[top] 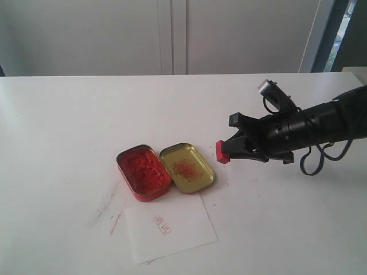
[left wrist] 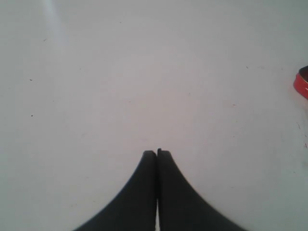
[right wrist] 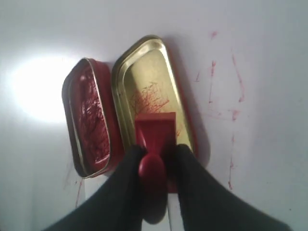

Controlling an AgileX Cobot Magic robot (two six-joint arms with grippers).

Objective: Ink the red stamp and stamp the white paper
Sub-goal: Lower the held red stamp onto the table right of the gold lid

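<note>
My right gripper (top: pixel 227 150) is shut on the red stamp (top: pixel 221 152), holding it by its handle in the air just right of the open tin. From the wrist camera, the red stamp (right wrist: pixel 155 137) hangs over the gold lid half (right wrist: pixel 150 91), square base pointing away. The ink-filled red tin half (top: pixel 143 172) lies left of the gold lid (top: pixel 187 167). The white paper (top: pixel 169 226) lies in front of the tin and bears a small red imprint (top: pixel 162 224). My left gripper (left wrist: pixel 157 153) is shut on nothing above bare tabletop.
Red ink smears mark the white table left of the paper (top: pixel 112 215) and beside the lid (right wrist: pixel 234 101). An edge of the red tin (left wrist: pixel 301 84) shows at the side of the left wrist view. White cabinet doors stand behind the table.
</note>
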